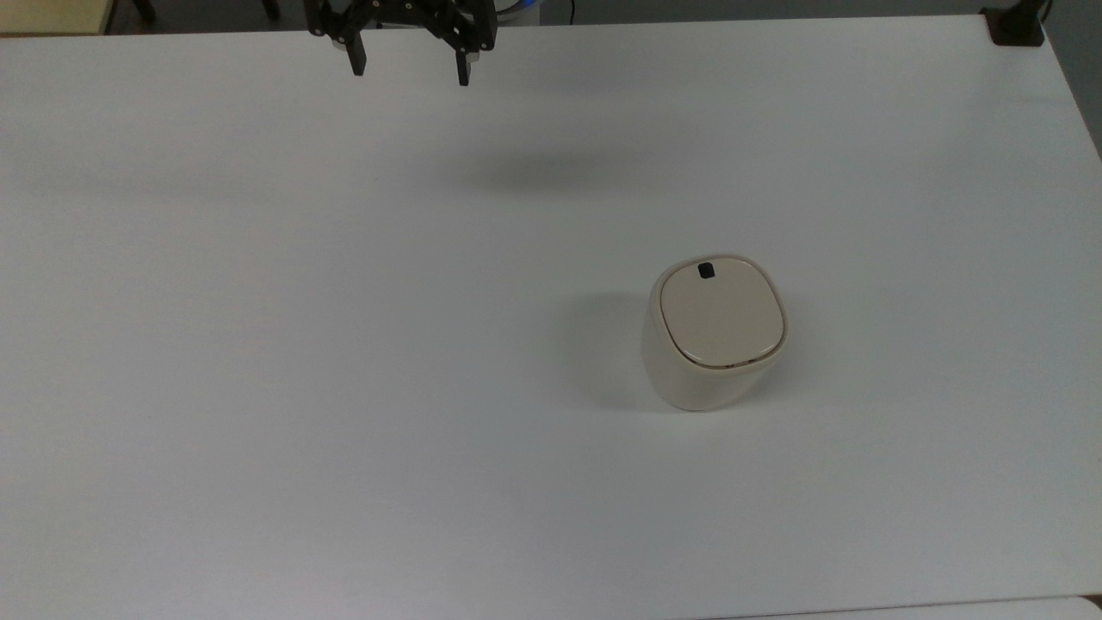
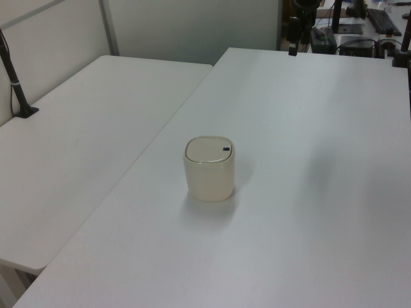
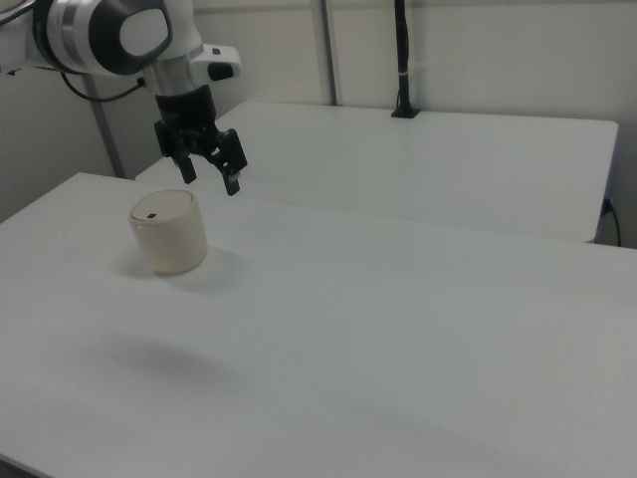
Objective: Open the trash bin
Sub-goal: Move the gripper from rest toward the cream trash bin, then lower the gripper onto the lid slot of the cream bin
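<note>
The trash bin (image 1: 699,379) is a small cream tub standing upright on the white table (image 1: 344,344), right of the middle in the top view. Its flat rounded-square lid (image 1: 721,317) lies shut, with a small black button (image 1: 706,270) near the lid's far edge. The bin also stands in the left view (image 2: 209,173) and in the right view (image 3: 169,237). My black gripper (image 1: 411,76) hangs open and empty in the air near the table's far edge, well away from the bin at the top view's upper left. The right view has the gripper (image 3: 211,180) above the table, high up on the near side of the bin.
A second white table (image 2: 70,141) adjoins along the left view's left side, with a black clamped post (image 2: 14,77) on it. A black clamp (image 1: 1016,26) sits at the top view's upper right corner. The white arm (image 3: 119,30) reaches in from the right view's upper left.
</note>
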Robot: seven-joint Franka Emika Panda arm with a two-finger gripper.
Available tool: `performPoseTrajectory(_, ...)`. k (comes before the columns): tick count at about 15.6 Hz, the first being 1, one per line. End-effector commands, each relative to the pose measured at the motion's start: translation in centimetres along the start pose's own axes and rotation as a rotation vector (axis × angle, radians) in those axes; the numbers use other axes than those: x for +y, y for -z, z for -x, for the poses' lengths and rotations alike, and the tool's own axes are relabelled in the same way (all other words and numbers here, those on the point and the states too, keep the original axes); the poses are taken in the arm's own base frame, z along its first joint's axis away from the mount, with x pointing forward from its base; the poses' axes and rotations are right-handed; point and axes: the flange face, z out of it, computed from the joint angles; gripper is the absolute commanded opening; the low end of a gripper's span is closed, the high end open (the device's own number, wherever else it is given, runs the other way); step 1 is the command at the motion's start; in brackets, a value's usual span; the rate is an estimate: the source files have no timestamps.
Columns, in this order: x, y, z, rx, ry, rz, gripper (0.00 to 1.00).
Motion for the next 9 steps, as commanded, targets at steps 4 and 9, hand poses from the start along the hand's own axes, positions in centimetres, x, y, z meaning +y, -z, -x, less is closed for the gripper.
performPoseTrajectory(4, -4.5, 2.3, -1.8, 0.176, 0.075, -0.044, 0.68)
performPoseTrajectory(9, -10.9, 0.2, -3.9, 0.226, -0.056, -0.078, 0.03)
